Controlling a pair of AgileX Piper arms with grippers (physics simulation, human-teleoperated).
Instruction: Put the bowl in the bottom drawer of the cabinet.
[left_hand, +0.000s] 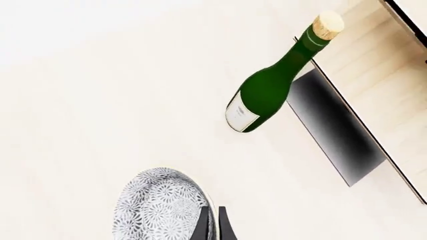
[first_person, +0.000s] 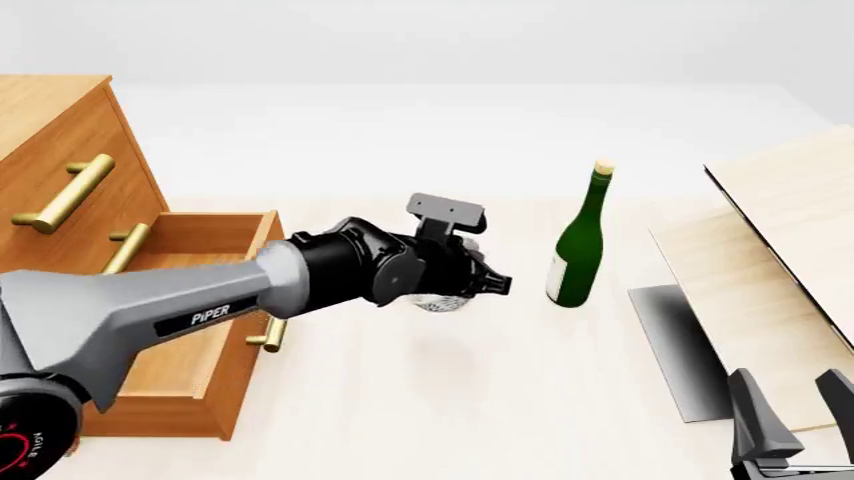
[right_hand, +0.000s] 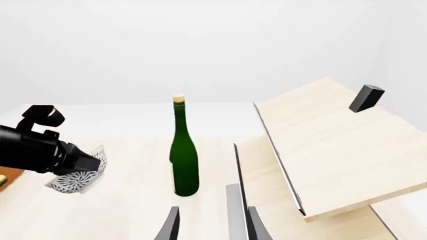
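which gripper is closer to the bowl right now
Left. The left gripper has its fingers clamped on the bowl, holding it off the table beside the green bottle. The right gripper sits far off at the table's near right corner.

The left arm has a smooth black link with white "PiPER" lettering, then a glossy black wrist carrying a small grey camera bracket. Its base joint shows red markings. The right gripper has dark grey, tapered fingers.

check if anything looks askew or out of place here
Only the bowl stands out: the left gripper holds it tilted above the table. The green bottle stands upright and the bottom drawer is open.
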